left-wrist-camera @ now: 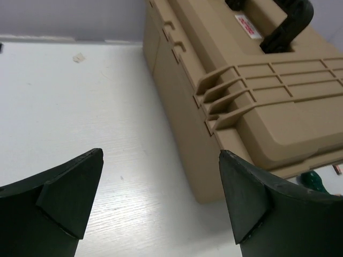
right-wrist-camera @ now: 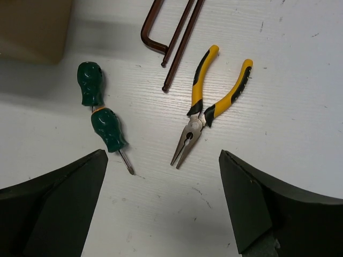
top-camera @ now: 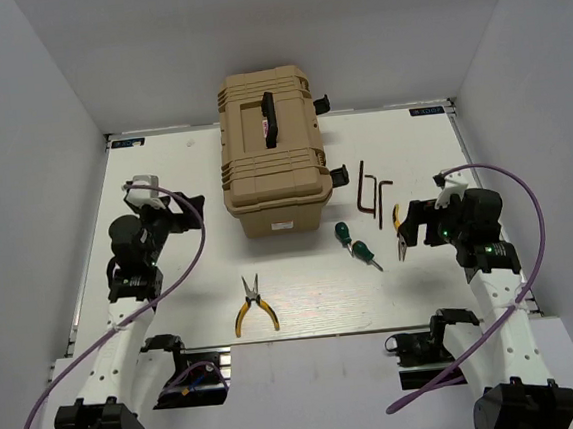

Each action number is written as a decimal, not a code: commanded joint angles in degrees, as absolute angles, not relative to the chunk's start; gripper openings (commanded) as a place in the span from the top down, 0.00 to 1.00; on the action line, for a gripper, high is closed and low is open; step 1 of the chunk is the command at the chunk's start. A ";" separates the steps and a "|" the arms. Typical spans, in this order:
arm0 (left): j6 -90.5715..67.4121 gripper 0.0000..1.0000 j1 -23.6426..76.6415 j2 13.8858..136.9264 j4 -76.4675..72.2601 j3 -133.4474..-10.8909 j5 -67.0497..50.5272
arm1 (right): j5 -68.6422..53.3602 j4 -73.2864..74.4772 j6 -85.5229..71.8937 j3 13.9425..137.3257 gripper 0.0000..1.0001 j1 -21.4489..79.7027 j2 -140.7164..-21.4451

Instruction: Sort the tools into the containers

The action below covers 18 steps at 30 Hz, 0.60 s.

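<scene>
- Tan toolbox [top-camera: 269, 151] sits shut at the far middle of the desk [top-camera: 303, 293]; we judge nothing is sorted yet.
- Every tool lies on the desk: pliers [right-wrist-camera: 206, 110], two screwdrivers [right-wrist-camera: 91, 83] and hex keys [right-wrist-camera: 184, 43] right of the toolbox, second pliers [top-camera: 252, 305] in front of it.
- Our right gripper [right-wrist-camera: 163, 203] hovers above the pliers, jaws wide apart, holding nothing; we judge this the first pick, calling for a descent and a close across the handles.
- Our left gripper [left-wrist-camera: 161, 198], equally wide and empty, points at the toolbox's left wall; the lid needs opening.
</scene>
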<state>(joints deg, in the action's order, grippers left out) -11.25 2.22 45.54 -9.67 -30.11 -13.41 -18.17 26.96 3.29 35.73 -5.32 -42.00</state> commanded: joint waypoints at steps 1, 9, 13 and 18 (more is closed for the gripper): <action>-12.13 0.01 3.07 48.42 -11.17 -33.30 -18.10 | -19.94 26.72 5.35 36.04 0.09 -5.80 -41.22; -8.61 0.32 5.35 58.26 -2.39 -48.74 -21.44 | -20.14 28.22 11.96 35.24 1.00 -5.80 -40.69; -7.56 1.00 7.64 67.04 5.43 -62.99 -23.90 | -19.95 28.39 10.55 36.03 0.90 -5.71 -42.01; -8.09 0.75 10.89 82.92 14.21 -82.68 -23.74 | -18.81 30.23 10.28 37.62 0.27 -5.54 -43.68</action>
